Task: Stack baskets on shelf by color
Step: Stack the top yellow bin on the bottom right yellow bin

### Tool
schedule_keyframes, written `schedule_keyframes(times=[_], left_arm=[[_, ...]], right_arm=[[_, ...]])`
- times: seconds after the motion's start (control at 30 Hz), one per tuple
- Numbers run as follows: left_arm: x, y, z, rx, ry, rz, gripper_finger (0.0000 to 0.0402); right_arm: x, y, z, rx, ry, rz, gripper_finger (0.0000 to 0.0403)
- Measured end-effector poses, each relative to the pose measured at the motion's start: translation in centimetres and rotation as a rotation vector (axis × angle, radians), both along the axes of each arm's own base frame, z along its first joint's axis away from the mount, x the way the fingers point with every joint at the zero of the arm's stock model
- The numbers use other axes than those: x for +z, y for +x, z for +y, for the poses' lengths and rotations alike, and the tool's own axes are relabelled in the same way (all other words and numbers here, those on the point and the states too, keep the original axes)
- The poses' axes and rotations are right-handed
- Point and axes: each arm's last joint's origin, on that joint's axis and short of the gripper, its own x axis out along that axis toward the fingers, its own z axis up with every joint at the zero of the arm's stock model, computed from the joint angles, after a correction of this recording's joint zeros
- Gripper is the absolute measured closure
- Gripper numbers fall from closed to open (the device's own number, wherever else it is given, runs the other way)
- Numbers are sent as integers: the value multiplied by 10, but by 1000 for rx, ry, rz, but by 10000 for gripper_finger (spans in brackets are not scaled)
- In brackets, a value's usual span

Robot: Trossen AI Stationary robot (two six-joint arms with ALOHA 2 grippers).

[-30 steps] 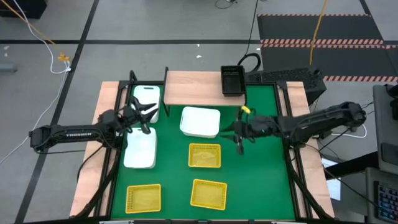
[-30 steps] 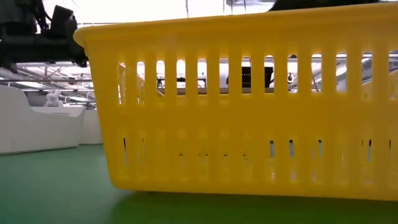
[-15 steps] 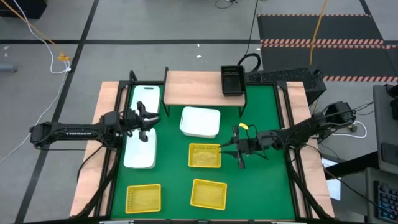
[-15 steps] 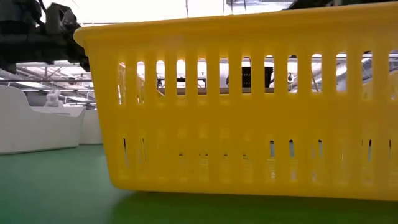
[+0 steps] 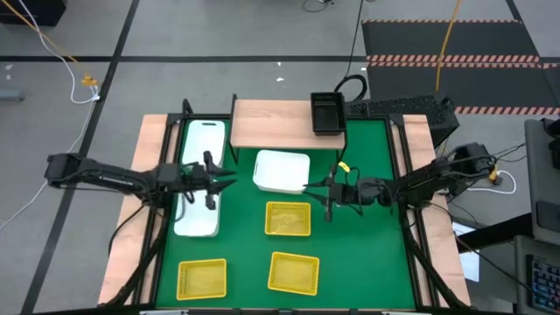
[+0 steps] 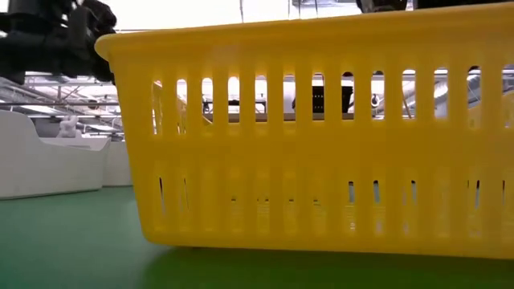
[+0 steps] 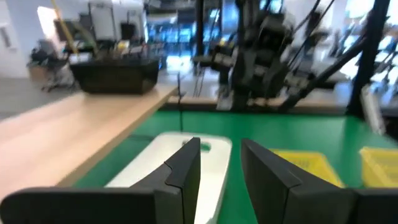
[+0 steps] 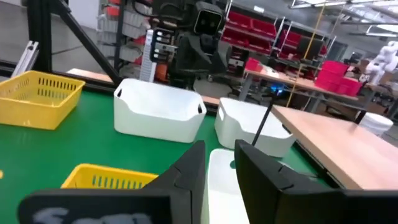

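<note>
Three white baskets sit on the green mat: one at the far left (image 5: pixel 204 138), one nearer on the left (image 5: pixel 197 212), one in the middle (image 5: pixel 282 171). Three yellow mesh baskets lie nearer: (image 5: pixel 288 219), (image 5: pixel 202 277), (image 5: pixel 293 271). A black basket (image 5: pixel 327 114) stands on the wooden shelf (image 5: pixel 276 124). My left gripper (image 5: pixel 214 175) (image 7: pixel 219 168) hovers open, with a narrow gap, over the near-left white basket (image 7: pixel 180 162). My right gripper (image 5: pixel 320 189) (image 8: pixel 219 165) is open, also narrowly, beside the middle white basket's right edge (image 8: pixel 219 180).
In the low view one yellow basket (image 6: pixel 321 136) fills most of the picture, with a white basket (image 6: pixel 48 160) behind on the left. The shelf's black legs (image 5: pixel 234 144) and the table's side frame (image 5: pixel 407 201) stand near the arms. Bare green mat (image 5: pixel 367 254) lies near right.
My left gripper has moved slightly toward the table's right and near edge, over the near-left white basket. My right gripper swung toward the near edge, then back toward the far edge and left, ending beside the middle white basket. No basket has moved.
</note>
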Motion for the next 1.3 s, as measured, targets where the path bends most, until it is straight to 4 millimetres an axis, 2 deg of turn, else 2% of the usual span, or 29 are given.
schedule_keyframes(times=[0.27, 0.47, 0.7, 0.87, 1.03, 1.13, 1.3], left_arm=[[-1, 22, -1, 72, 4, 94, 284], [2, 34, -1, 71, -20, 110, 284], [-8, 40, -3, 136, -124, 144, 284], [-11, 42, -9, 114, -168, 146, 284], [-14, 43, -22, 57, -214, 146, 284], [-15, 45, -28, 35, -212, 135, 284], [-20, 47, -35, 57, -230, 131, 284]], right_arm=[[-6, -3, -1, 2, -1, 31, 323], [-11, -6, 1, 119, -26, 54, 323], [-12, -6, 0, 70, 60, 47, 323], [-12, -6, -2, 56, 123, 44, 323], [-16, 3, -4, 28, 189, 194, 322], [1, 21, 4, 73, 208, 319, 310], [31, 37, 8, -4, 148, 490, 277]])
